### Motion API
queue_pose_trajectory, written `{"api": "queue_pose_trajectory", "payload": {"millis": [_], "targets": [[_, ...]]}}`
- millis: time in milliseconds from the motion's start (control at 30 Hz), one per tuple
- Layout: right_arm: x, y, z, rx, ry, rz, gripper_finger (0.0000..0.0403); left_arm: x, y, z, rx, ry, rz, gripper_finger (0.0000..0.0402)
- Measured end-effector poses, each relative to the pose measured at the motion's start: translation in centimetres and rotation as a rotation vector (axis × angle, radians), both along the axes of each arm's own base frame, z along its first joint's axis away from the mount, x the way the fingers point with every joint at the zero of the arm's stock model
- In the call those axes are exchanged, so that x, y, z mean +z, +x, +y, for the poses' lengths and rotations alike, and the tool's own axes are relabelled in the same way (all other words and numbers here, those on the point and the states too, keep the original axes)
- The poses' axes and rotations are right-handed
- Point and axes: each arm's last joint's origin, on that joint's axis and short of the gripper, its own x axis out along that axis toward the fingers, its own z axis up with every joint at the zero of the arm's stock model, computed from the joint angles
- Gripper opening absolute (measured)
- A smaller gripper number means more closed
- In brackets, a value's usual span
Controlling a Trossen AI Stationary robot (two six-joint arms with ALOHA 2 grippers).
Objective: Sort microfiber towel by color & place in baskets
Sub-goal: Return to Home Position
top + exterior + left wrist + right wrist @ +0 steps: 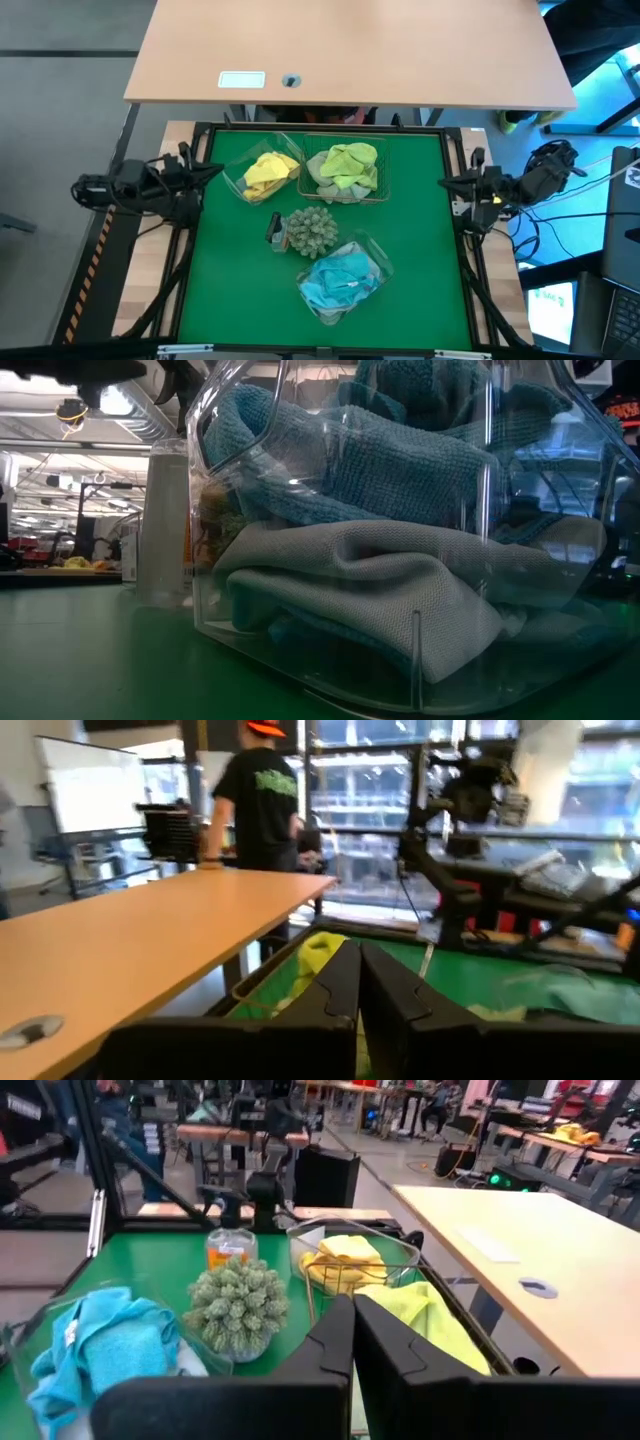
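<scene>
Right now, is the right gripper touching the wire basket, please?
Apart. The high view shows the right gripper at the green mat's right edge, with bare mat between it and the wire basket.

Yellow towels (266,173) in clear upper tub (238,188), lime towels (350,163) in adjacent wire basket (381,190), blue towels (338,281) in clear lower tub (377,256).

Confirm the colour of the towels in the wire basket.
Pale lime green towels, best seen in the high view.
</scene>
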Motion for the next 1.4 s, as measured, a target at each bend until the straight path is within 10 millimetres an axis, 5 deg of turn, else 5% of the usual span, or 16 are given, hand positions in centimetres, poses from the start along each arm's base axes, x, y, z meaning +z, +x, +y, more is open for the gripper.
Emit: {"api": "queue_pose_trajectory", "payload": {"millis": [500, 1067, 1400], "targets": [[-5.5, -0.1, -0.1, -0.024, 0.061, -0.076, 0.0007, -2.1, 0.0, 0.0, -0.017, -0.016, -0.012, 0.0000], [-11.2, 1.3, 1.0, -0.033, 0.082, -0.113, 0.0007, -10.0, 4.0, -0.6, -0.030, -0.024, 0.003, 0.0000], [-12.8, 2.1, 1.6, -0.030, 0.089, -0.164, 0.0007, -10.6, 4.4, 0.3, -0.050, 0.009, -0.067, 0.0000]]}}
